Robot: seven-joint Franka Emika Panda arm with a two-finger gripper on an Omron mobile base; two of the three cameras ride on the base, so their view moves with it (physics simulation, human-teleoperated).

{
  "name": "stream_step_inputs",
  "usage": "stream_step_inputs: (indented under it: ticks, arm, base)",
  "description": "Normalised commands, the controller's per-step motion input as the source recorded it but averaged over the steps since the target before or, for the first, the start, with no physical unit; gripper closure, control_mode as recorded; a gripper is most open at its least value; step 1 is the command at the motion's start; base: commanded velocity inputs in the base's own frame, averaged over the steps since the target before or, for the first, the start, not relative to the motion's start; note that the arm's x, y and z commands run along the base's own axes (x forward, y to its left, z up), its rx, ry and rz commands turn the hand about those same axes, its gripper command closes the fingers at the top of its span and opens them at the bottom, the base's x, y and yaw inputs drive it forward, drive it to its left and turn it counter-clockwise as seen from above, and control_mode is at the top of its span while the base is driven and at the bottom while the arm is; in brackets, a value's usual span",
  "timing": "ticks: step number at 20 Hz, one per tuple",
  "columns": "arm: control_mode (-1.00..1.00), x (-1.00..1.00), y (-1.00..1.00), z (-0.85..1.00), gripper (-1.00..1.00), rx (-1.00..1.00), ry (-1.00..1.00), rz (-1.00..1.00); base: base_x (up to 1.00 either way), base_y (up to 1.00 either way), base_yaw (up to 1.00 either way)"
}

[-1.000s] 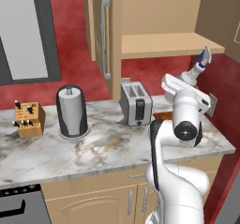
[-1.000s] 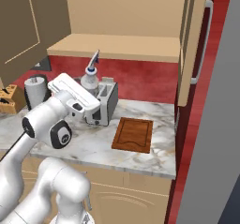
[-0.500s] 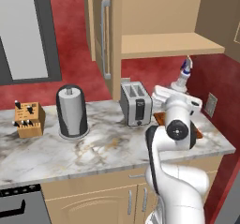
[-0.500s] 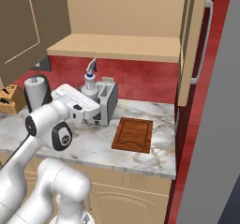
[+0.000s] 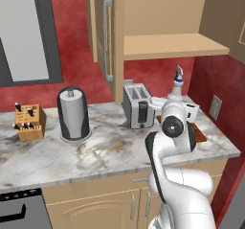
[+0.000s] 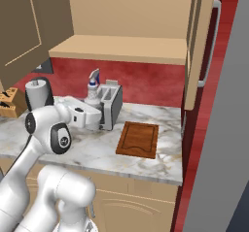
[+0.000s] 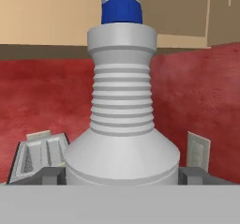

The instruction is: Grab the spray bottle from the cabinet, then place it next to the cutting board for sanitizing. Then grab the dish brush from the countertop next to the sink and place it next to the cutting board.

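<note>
Over the marble table (image 6: 160, 165), the gripper (image 7: 122, 174) stood clamped around the upright spray bottle (image 6: 92, 91) between toaster (image 6: 111, 106) and cutting board (image 6: 138, 139); releasing it high could topple it.

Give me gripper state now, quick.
Gripper: closed on the spray bottle, a finger on either side of its wide base, holding it upright beside the toaster.
</note>
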Motion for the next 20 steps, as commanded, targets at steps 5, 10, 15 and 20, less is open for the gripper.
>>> stream_step_inputs:
  ticks: [5, 10, 15, 20]
  arm:
    - [-1.00, 0.28, 0.02, -0.49, 1.00, 0.03, -0.01, 0.00]
    - [-1.00, 0.53, 0.16, -0.69, 1.00, 0.00, -0.05, -0.01]
    - [-1.00, 0.50, 0.22, -0.61, 1.00, 0.00, -0.01, -0.12]
    - [-1.00, 0.14, 0.12, -0.44, 1.00, 0.00, 0.00, -0.30]
  base:
    - [0.00, 0.00, 0.00]
    - [0.00, 0.00, 0.00]
    - [0.00, 0.00, 0.00]
    - [0.00, 0.00, 0.00]
